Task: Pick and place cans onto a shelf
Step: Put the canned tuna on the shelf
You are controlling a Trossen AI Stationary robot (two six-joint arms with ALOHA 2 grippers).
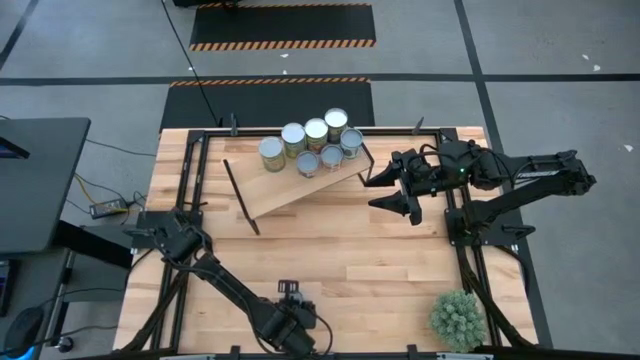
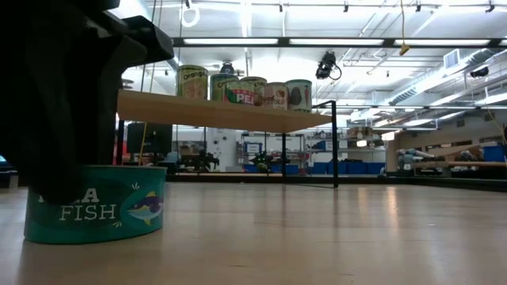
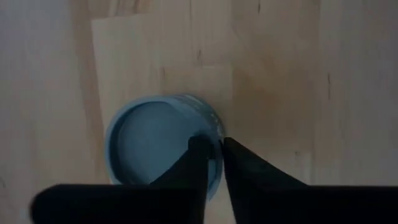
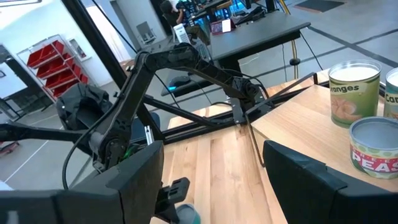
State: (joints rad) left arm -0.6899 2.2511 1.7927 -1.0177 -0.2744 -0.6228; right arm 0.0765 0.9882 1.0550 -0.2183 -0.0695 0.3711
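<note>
From above, the left pincer [image 1: 292,322] sits at the table's [image 1: 400,260] near edge, wholly inside the frame, and the can under it can barely be seen. At table height, a dark arm mass covers the fish can's [image 2: 95,204] upper left, label reads only "...A FISH". Shelf [image 2: 222,113] cans overlap, rear labels mostly hidden. In the right wrist view, the far-right can [image 4: 392,93] is cut by the edge, and a small teal thing between the fingers is too tiny to ID.

1. My arms are dark, jointed, matte black.
2. My right end effector [image 1: 402,195] has two pointed black fingers [image 4: 308,180].
3. Black cables run along my left arm [image 4: 186,59].
</note>
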